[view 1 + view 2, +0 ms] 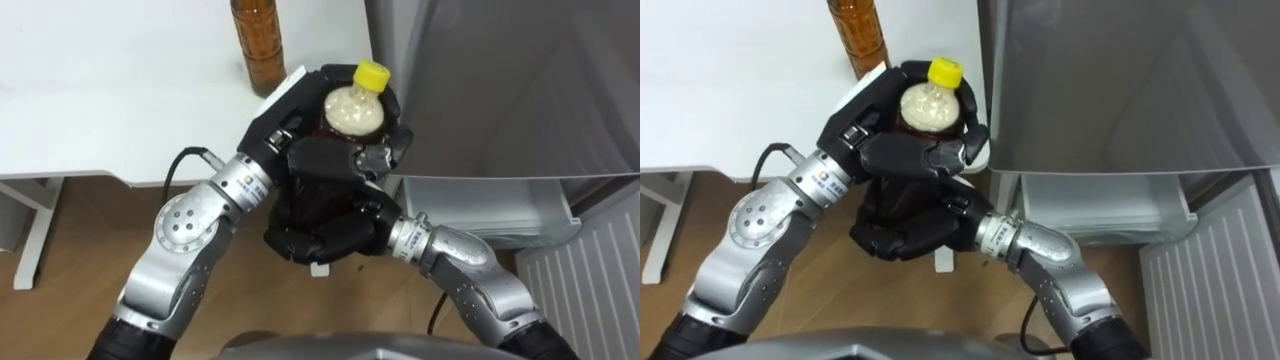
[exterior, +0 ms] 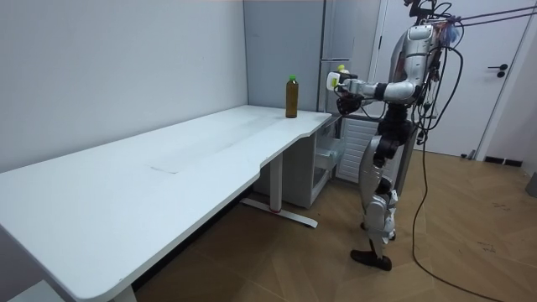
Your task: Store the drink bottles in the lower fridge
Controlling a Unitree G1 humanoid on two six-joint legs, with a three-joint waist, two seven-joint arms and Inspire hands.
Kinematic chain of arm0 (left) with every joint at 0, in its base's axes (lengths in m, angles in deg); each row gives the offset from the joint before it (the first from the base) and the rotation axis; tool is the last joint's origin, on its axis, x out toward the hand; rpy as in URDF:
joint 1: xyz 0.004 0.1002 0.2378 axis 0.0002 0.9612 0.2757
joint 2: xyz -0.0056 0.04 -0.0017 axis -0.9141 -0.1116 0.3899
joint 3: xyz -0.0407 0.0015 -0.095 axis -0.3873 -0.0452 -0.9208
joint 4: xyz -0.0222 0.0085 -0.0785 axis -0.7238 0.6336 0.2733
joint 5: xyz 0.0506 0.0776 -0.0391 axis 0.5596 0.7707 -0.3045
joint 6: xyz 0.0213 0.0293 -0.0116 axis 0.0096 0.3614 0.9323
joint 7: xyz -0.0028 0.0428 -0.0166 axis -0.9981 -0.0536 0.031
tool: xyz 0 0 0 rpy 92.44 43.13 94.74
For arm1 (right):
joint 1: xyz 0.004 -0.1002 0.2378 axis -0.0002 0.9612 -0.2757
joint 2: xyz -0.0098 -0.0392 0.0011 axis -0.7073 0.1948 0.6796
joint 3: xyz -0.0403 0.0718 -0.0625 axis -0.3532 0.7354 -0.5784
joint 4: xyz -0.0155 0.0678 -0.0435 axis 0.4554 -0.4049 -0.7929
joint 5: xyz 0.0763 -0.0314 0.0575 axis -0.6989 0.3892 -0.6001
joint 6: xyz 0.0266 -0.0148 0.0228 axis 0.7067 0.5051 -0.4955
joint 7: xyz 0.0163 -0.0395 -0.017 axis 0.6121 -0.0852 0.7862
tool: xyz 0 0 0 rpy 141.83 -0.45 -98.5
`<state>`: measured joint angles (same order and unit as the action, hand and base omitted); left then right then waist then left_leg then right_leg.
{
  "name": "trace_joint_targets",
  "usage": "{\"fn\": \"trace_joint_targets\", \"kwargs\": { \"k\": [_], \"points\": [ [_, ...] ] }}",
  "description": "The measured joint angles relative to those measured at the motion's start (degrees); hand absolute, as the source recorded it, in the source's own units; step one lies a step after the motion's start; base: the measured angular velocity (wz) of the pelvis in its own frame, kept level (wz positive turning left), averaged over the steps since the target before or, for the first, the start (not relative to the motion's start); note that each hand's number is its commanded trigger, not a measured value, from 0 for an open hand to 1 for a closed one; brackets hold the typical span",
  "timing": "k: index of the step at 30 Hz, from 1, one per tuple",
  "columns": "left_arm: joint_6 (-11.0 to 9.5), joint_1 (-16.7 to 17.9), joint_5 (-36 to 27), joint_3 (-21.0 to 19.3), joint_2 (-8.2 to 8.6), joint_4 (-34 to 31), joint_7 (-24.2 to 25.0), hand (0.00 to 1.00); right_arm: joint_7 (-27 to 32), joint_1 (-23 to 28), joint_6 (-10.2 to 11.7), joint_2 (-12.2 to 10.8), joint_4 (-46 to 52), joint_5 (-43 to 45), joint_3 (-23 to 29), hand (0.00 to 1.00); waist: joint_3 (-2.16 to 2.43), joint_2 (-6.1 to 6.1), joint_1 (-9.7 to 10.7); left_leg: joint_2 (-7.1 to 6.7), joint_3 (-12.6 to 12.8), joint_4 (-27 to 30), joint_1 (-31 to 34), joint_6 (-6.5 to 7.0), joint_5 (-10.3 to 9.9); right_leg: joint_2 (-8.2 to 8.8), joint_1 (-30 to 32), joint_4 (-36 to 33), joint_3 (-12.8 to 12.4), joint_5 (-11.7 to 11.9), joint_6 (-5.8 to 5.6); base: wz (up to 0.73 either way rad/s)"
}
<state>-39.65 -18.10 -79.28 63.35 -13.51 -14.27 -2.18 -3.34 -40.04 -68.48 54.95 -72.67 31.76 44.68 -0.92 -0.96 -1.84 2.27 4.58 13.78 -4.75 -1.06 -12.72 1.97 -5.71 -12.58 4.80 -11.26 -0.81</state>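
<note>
Yellow-capped bottle (image 1: 358, 108): clear plastic, dark drink in the body, pale foam at the shoulder. It is upright and off the table (image 1: 120, 90), just beyond the table's corner nearest the fridge. The left hand (image 1: 285, 112) wraps its fingers across the upper body. The right hand (image 1: 325, 235) wraps the lower body.

Green-capped bottle (image 2: 291, 96): amber-brown drink. It stands upright on the table near that same corner, close to the edge facing the fridge and just beside the held bottle.

Lower fridge (image 1: 500, 215): open, with a pale drawer (image 1: 470, 200) exposed, below and to the right of the held bottle.
</note>
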Motion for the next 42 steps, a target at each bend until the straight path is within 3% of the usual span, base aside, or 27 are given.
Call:
{"fn": "trace_joint_targets", "kwargs": {
  "k": [16,17,18,19,32,39,42],
  "points": [
    [0.0,0.0,0.4,0.0,0.0,-0.1,-0.1,1.0,-0.2,0.1,0.0,0.0,0.0,0.0,0.0,1.0,0.1,-0.18,0.0,0.0,-0.1,0.6,0.0,0.0,0.0,-0.02,0.0,0.0,0.0,0.0,0.0,0.0],
    [0.0,0.0,0.4,0.0,0.0,-0.1,-0.1,0.88,-0.2,0.1,0.0,0.0,0.0,0.0,0.0,1.0,0.11,-0.19,0.0,0.0,-0.1,0.6,0.0,0.0,0.0,-0.02,0.0,0.0,0.0,0.0,0.0,0.0],
    [0.0,0.0,0.4,0.0,0.0,-0.1,-0.1,0.51,-0.2,0.1,0.0,0.0,0.0,0.0,0.0,1.0,0.13,-0.22,0.0,0.0,-0.1,0.6,0.0,0.0,0.0,-0.02,0.0,0.0,0.0,0.0,0.0,0.0],
    [0.0,0.0,0.4,0.0,0.0,-0.1,-0.1,0.0,-0.2,0.1,0.0,0.0,0.0,0.0,0.0,1.0,0.15,-0.24,0.0,0.0,-0.1,0.6,0.0,0.0,0.0,-0.02,0.0,0.0,0.1,0.0,0.01,0.0],
    [0.0,0.0,0.0,-0.1,0.15,-0.1,-0.3,0.0,-0.1,0.1,-0.2,0.2,0.0,-0.1,0.3,1.0,0.21,-0.34,-0.1,0.02,-0.1,0.6,-0.1,0.0,0.0,-0.02,-0.3,-0.2,0.0,0.0,0.02,0.0],
    [0.0,0.0,-0.1,-0.2,0.09,-0.2,-0.4,0.0,0.2,0.1,-0.1,0.1,0.0,-0.2,0.2,1.0,-0.25,0.74,-0.2,0.03,-0.1,0.6,0.1,0.0,0.0,-0.04,-0.2,0.0,0.0,0.0,0.02,0.0],
    [0.0,0.0,0.0,-0.3,0.03,-0.4,-0.5,0.0,0.6,0.1,0.3,0.1,0.0,-0.2,0.2,1.0,-0.14,1.45,-0.3,0.02,-0.2,0.6,0.1,0.0,0.0,-0.05,-0.3,0.1,0.0,0.0,0.02,0.0]
  ]
}}
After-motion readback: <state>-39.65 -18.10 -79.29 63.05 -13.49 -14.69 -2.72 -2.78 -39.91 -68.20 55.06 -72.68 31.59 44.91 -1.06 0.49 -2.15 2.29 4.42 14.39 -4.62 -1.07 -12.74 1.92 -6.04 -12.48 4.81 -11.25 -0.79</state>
